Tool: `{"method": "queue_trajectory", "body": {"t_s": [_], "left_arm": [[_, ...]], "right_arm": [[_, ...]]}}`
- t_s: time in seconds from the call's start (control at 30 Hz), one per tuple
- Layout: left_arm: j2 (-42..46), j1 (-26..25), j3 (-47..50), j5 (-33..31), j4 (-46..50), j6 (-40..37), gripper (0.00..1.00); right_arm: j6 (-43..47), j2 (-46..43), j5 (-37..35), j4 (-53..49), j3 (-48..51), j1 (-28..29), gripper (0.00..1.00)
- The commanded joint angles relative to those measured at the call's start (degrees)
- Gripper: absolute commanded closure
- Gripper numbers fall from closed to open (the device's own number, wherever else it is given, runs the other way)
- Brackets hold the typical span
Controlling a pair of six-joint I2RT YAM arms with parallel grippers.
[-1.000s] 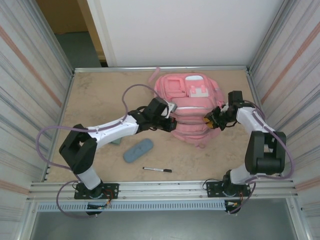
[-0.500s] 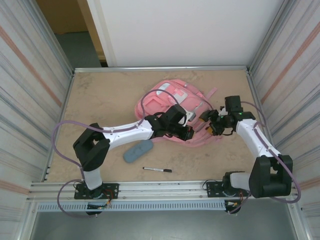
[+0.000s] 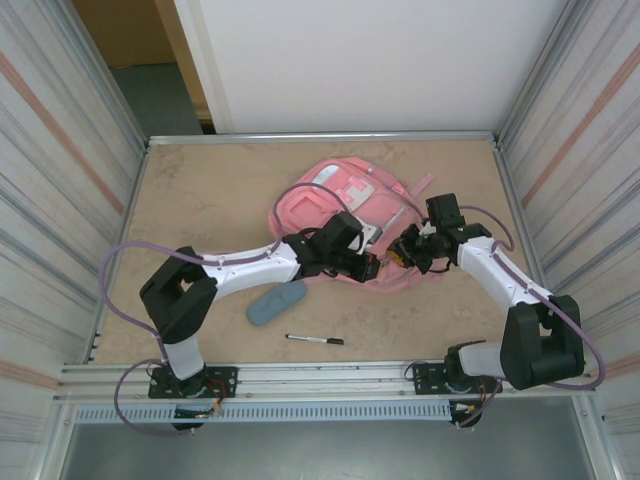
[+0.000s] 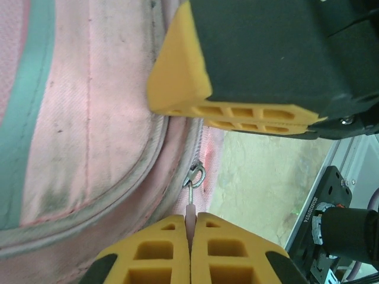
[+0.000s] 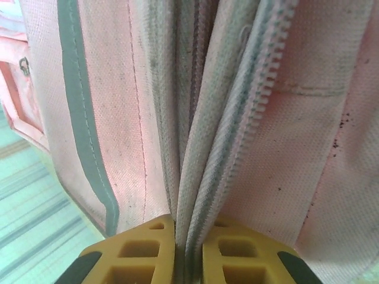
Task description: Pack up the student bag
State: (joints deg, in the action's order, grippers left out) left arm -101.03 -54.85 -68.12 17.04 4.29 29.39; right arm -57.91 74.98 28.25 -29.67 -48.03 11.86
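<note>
Left tool (image 4: 190, 228) is pressed together on the thin zip pull (image 4: 190, 208) of the student bag (image 3: 330, 195), which lies flat near the middle of the bench (image 3: 200, 200). The right tool (image 5: 189, 236) pinches the bag's fabric beside the zip teeth (image 5: 249, 118). If the 2 tools pull unevenly, the slim pull could slip free, or the soft bag could drag across the bench instead of opening.
</note>
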Motion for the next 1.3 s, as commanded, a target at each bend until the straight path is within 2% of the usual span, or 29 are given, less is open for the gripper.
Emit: {"method": "queue_trajectory", "body": {"t_s": [0.0,0.27,0.53,0.63,0.7,0.87,1.03,1.1,1.17,1.23,1.27], "left_arm": [[6.2,3.47,5.49,-4.52,-0.33,0.52,1.0],[15.8,10.6,16.77,-7.71,2.85,2.38,1.0],[20.0,10.89,20.92,-5.64,1.98,3.69,1.0],[20.21,11.28,20.56,-9.32,5.12,2.42,1.0],[19.22,14.21,20.46,-11.05,7.37,2.2,1.0],[14.15,25.72,21.19,-6.19,6.62,3.24,1.0],[10.94,28.92,18.21,-5.32,5.78,2.56,1.0],[10.04,28.97,17.23,-4.8,5.52,2.97,1.0],[9.48,28.92,17.2,-3.51,4.22,3.88,1.0],[9.68,28.92,17.31,-2.27,3.74,4.59,0.9],[10.29,28.82,17.58,-2.01,3.75,4.79,0.8]], "right_arm": [[1.75,-0.55,-0.84,0.26,-1.08,-2.04,0.94],[3.11,-0.64,1.78,0.4,-1.01,-4.1,0.98],[1.9,-1.15,4.61,1.66,-1.03,-5.36,0.99],[1.44,-1.73,5.27,2.33,-1.03,-5.79,1.0],[2.04,-1.75,6.27,1.88,-1.5,-5.86,1.0],[1.91,-2.33,7.08,1.5,-0.87,-5.03,0.99],[1.34,-3.81,6.14,1.23,0.75,-2.26,0.99],[2.04,-3.99,6.0,2.59,1.33,-0.41,0.93],[4.69,-3.74,6.07,2.06,0.6,0.66,0.79],[6.74,-4.33,4.0,1.5,0.7,0.83,0.73],[7.2,-4.66,2.25,1.01,1.07,0.63,0.72]]}}
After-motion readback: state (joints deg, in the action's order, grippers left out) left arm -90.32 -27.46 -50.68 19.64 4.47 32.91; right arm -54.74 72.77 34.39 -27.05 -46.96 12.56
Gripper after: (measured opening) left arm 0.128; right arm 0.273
